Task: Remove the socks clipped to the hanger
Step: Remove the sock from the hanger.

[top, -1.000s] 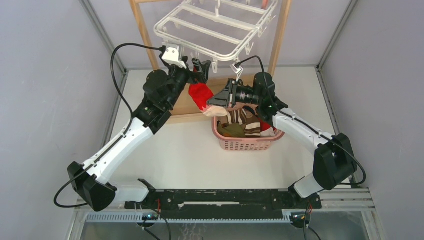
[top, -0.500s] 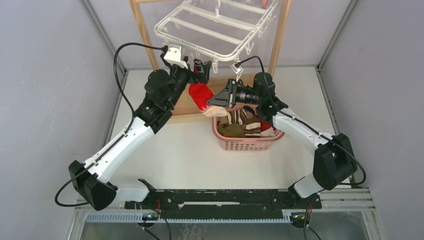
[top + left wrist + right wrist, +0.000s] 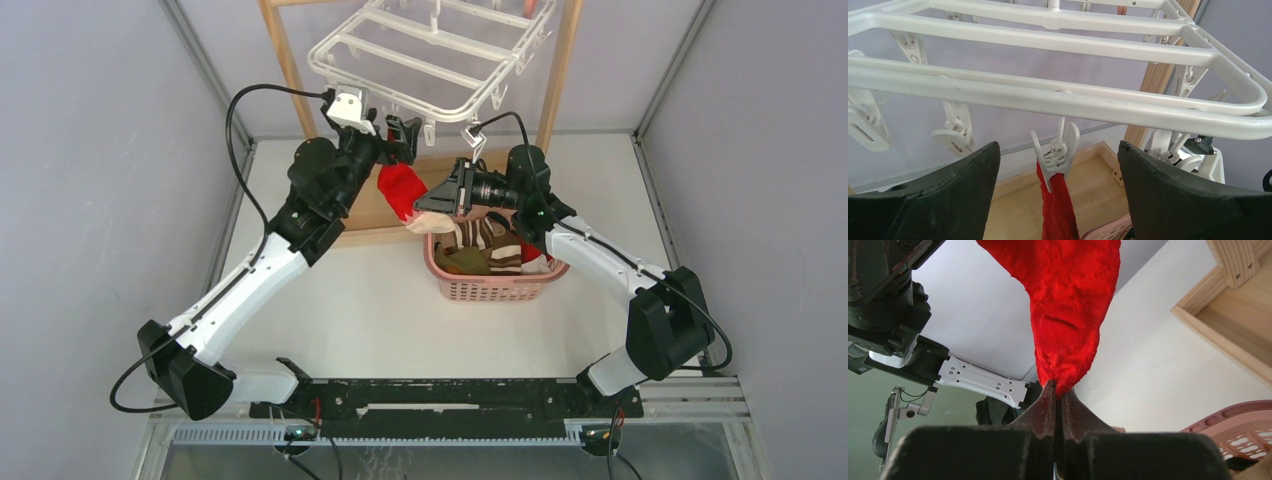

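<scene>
Hardly anything had shifted since a second earlier. The left claw (image 3: 1057, 150) stood wide apart, framing the clip (image 3: 1054, 159) that pinned the red sock (image 3: 1073, 315) to the hanger (image 3: 1048, 97). The right claw (image 3: 1055, 392) was clamped together on the sock's lower tip.

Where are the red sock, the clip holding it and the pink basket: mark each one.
red sock (image 3: 1068, 305): right wrist view, middle of its fabric.
clip (image 3: 1053, 165): left wrist view, on its white body.
pink basket (image 3: 497, 288): top external view, its near wall.
</scene>
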Robot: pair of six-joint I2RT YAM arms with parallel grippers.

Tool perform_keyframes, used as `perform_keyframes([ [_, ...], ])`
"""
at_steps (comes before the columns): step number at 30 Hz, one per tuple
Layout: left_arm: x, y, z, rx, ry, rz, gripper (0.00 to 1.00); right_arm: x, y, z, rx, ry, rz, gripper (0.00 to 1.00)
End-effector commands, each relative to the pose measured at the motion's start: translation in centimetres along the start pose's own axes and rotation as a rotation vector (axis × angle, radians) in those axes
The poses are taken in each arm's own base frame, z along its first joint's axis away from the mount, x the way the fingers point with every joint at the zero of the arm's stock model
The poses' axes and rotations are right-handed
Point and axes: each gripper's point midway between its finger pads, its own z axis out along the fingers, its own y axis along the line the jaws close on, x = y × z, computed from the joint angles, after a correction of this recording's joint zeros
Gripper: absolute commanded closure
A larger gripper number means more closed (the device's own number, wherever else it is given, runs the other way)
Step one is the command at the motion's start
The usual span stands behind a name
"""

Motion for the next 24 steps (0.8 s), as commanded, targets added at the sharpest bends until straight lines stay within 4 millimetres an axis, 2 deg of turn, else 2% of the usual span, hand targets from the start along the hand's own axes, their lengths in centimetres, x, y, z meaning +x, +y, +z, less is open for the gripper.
perform_keyframes([
  [1, -6.13, -0.58, -0.17, 0.017, -0.149, -0.014, 0.13, -1.45, 2.07, 0.02, -0.045, -0.024, -0.072, 1.00],
  [4, -6.54, -0.75, -0.08, 0.024, -0.156, -0.016, 0.17, -1.49, 2.16, -0.04, -0.047, -0.025, -0.073, 1.00],
  [11, -7.11, -0.95, 0.19, 0.031, -0.166, -0.021, 0.22, -1.51, 2.15, -0.11, -0.045, -0.025, -0.074, 1.00],
  [24, -6.29, -1.10, 0.54, 0.039, -0.137, -0.009, 0.31, -1.32, 1.87, 0.00, -0.041, -0.019, -0.068, 1.00],
])
